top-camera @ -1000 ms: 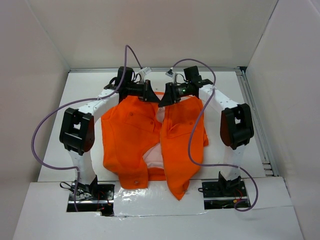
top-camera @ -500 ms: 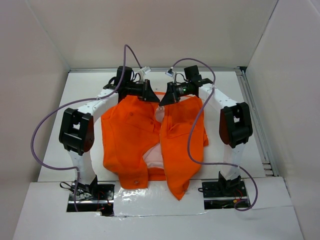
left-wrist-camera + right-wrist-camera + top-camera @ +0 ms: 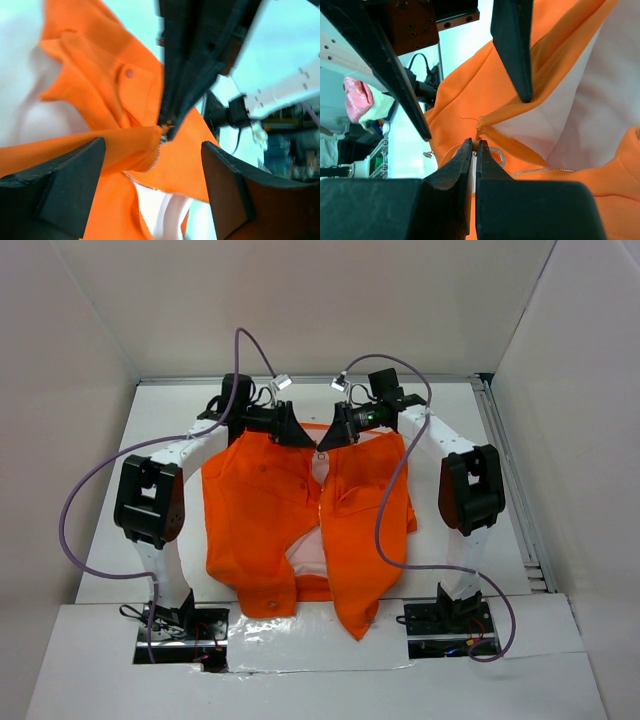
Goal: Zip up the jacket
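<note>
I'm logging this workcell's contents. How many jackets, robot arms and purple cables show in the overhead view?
Orange jacket: 1
Robot arms: 2
Purple cables: 2
Total: 5

The jacket (image 3: 265, 505) is a bright, plain orange all over, with no print. Its lining (image 3: 305, 558) is pale pinkish-white. The zipper (image 3: 132, 184) teeth make a light, off-white line along the orange edge. A snap (image 3: 129, 73) on the flap is orange, close to the cloth's shade. The counter (image 3: 170, 420) is white. The arms (image 3: 195, 447) are white with black joints. The left tool (image 3: 150, 170) and the right tool (image 3: 474, 150) are black. The cables (image 3: 72, 515) are dull purple. A small green light (image 3: 374, 418) glows on the right wrist.
</note>
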### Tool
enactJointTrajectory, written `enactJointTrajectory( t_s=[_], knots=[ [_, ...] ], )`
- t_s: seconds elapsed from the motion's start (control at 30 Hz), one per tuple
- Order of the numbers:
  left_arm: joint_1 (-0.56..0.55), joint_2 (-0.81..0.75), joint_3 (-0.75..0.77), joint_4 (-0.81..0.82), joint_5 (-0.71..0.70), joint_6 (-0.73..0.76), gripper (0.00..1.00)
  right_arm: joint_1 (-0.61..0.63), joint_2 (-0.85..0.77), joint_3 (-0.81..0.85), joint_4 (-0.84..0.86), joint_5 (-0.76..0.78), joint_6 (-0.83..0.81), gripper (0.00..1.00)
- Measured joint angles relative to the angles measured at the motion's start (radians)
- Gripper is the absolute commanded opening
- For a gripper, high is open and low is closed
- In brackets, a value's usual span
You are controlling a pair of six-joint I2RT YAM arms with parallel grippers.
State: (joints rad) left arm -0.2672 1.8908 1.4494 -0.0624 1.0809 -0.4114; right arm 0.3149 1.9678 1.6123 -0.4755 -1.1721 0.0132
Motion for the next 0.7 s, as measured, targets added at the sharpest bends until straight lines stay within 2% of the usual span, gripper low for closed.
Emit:
enactJointTrajectory(
  t_s=[0.1, 0.2, 0.3, 0.33, 0.37, 0.43, 0.47, 0.53, 0.57, 0.63, 0.67, 0.7],
  knots=[
    [0.002, 0.005, 0.0, 0.027, 0.083, 0.043, 0.83, -0.002, 0.0, 0.006, -0.004, -0.009, 0.001, 0.0],
    [-0.001, 0.025, 0.005, 0.035, 0.146, 0.072, 0.72, -0.005, 0.0, 0.009, -0.006, -0.015, 0.007, 0.0],
    [-0.013, 0.069, 0.037, 0.023, 0.166, 0.099, 0.55, -0.005, 0.002, 0.013, -0.008, -0.016, 0.016, 0.0],
    [-0.019, 0.082, 0.049, 0.017, 0.172, 0.103, 0.53, -0.006, 0.002, 0.014, -0.01, -0.017, 0.018, 0.0],
    [-0.024, 0.092, 0.055, 0.016, 0.175, 0.111, 0.46, -0.006, 0.002, 0.014, -0.011, -0.018, 0.019, 0.0],
    [-0.032, 0.103, 0.058, 0.018, 0.185, 0.113, 0.38, -0.006, 0.002, 0.014, -0.016, -0.014, 0.016, 0.0],
    [-0.034, 0.103, 0.058, 0.019, 0.193, 0.113, 0.28, -0.006, 0.002, 0.014, -0.02, -0.011, 0.015, 0.0],
    [-0.035, 0.103, 0.058, 0.029, 0.204, 0.107, 0.19, -0.009, 0.003, 0.014, -0.023, -0.009, 0.015, 0.0],
    [-0.034, 0.103, 0.058, 0.035, 0.203, 0.106, 0.12, -0.013, 0.003, 0.015, -0.025, -0.015, 0.018, 0.0],
    [-0.034, 0.104, 0.058, 0.046, 0.201, 0.099, 0.07, -0.017, 0.003, 0.018, -0.026, -0.012, 0.021, 0.0],
    [-0.034, 0.104, 0.058, 0.047, 0.201, 0.098, 0.0, -0.017, 0.003, 0.018, -0.026, -0.01, 0.021, 0.0],
    [-0.034, 0.104, 0.058, 0.047, 0.2, 0.097, 0.0, -0.017, 0.003, 0.019, -0.026, -0.006, 0.021, 0.0]
  ],
)
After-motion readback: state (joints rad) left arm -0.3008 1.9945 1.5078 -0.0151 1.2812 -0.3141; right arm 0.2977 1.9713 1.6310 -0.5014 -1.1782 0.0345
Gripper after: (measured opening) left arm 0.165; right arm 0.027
